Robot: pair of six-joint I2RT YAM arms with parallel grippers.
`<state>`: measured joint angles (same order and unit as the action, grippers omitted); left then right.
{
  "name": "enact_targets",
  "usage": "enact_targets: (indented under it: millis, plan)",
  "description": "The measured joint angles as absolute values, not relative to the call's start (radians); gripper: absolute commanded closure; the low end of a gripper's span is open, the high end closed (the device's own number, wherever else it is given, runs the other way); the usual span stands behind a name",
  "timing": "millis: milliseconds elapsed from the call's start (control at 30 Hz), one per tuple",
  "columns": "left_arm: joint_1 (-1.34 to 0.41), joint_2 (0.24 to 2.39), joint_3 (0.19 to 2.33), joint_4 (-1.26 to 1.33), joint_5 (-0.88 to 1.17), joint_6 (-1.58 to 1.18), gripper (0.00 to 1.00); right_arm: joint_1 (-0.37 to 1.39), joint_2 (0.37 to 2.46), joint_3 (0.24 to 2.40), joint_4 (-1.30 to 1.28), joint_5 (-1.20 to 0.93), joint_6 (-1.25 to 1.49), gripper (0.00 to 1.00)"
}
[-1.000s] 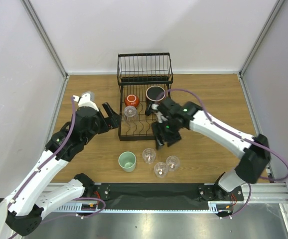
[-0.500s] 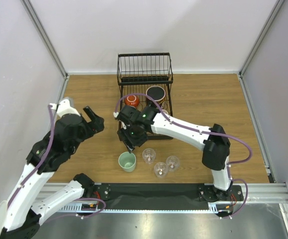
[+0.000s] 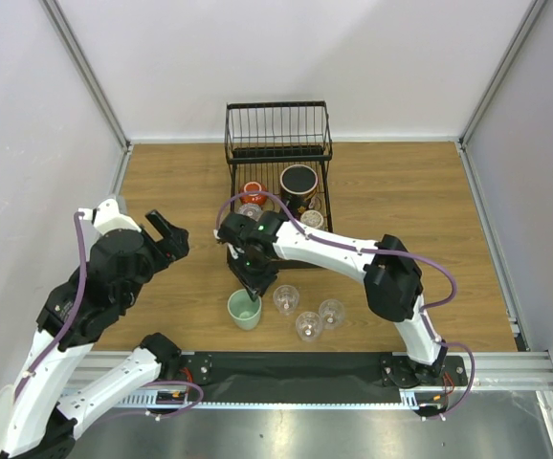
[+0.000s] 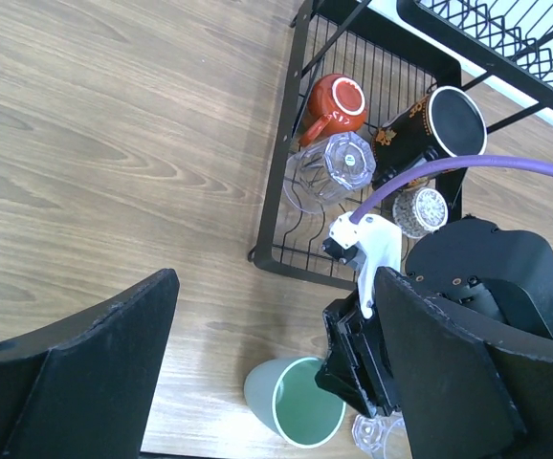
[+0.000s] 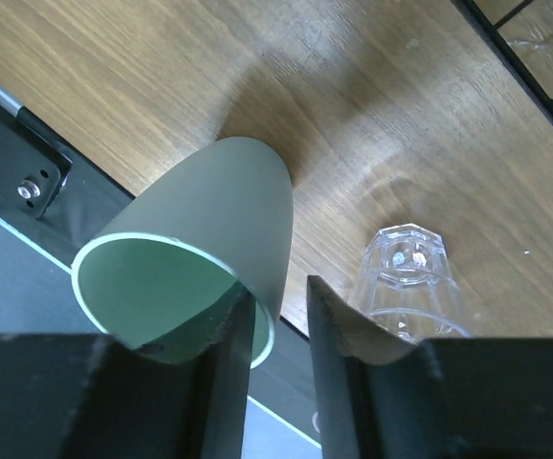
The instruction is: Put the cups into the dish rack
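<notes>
The mint-green cup (image 3: 245,310) stands upright on the table in front of the dish rack (image 3: 231,251). My right gripper (image 3: 254,292) reaches down onto its rim. In the right wrist view one finger (image 5: 233,330) is inside the cup (image 5: 200,258) and the other is outside, with a thin gap still showing at the wall. Three clear tumblers (image 3: 308,326) stand just right of it. The rack holds a red mug (image 3: 253,191), a black-rimmed mug (image 3: 298,179) and two glasses (image 3: 250,210). My left gripper (image 3: 171,236) hangs open and holds nothing, left of the rack.
The rack's raised wire basket (image 3: 278,143) stands at the far end against the back wall. White walls close in both sides. The nearest tumbler (image 5: 410,277) stands close beside my right gripper's outer finger. A black base strip (image 3: 296,368) runs along the near edge.
My right arm has swung from the rack's right side down to the mint-green cup, and its jaws have narrowed around the rim. The left arm has drawn back left from the rack.
</notes>
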<state>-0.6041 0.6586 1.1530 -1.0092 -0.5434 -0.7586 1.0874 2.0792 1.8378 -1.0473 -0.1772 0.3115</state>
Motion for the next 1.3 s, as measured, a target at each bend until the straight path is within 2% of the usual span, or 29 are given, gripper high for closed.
enact_targets:
  millis: [100, 133, 167, 333, 500, 667, 867, 967, 1133, 1300]
  plan:
    - [-0.604, 0.658, 1.153, -1.01, -0.546, -0.756, 0.11, 1.087, 2.088, 1.856, -1.06, -0.187, 0.303, 0.88]
    - [-0.604, 0.658, 1.153, -1.01, -0.546, -0.754, 0.11, 1.087, 2.09, 1.865, -1.065, -0.192, 0.299, 0.99]
    - [-0.604, 0.658, 1.153, -1.01, -0.546, -0.752, 0.1, 1.087, 2.09, 1.871, -1.068, -0.192, 0.293, 1.0]
    - [-0.604, 0.66, 1.159, -1.002, -0.532, -0.739, 0.01, 1.083, 2.087, 1.892, -1.073, -0.212, 0.276, 1.0]
    - [-0.604, 0.663, 1.203, -0.933, -0.486, -0.722, 0.01, 1.041, 2.003, 1.879, -1.047, -0.255, 0.28, 1.0]
    - [-0.604, 0.694, 1.276, -0.831, -0.436, -0.756, 0.0, 0.888, 1.694, 1.741, -0.893, -0.339, 0.333, 1.0]
    - [-0.604, 0.775, 1.311, -0.681, -0.333, -0.896, 0.0, 0.606, 1.291, 1.533, -0.598, -0.455, 0.483, 1.0]
    - [-0.604, 0.791, 1.261, -0.569, -0.274, -1.031, 0.0, 0.555, 1.196, 1.459, -0.472, -0.517, 0.562, 1.0]
    - [-0.604, 0.784, 1.037, -0.295, -0.148, -1.251, 0.0, 0.51, 1.153, 1.346, -0.313, -0.586, 0.687, 1.0]
    - [-0.622, 0.891, 1.0, -0.117, -0.065, -1.325, 0.0, 0.475, 1.153, 1.3, -0.233, -0.628, 0.77, 1.0]
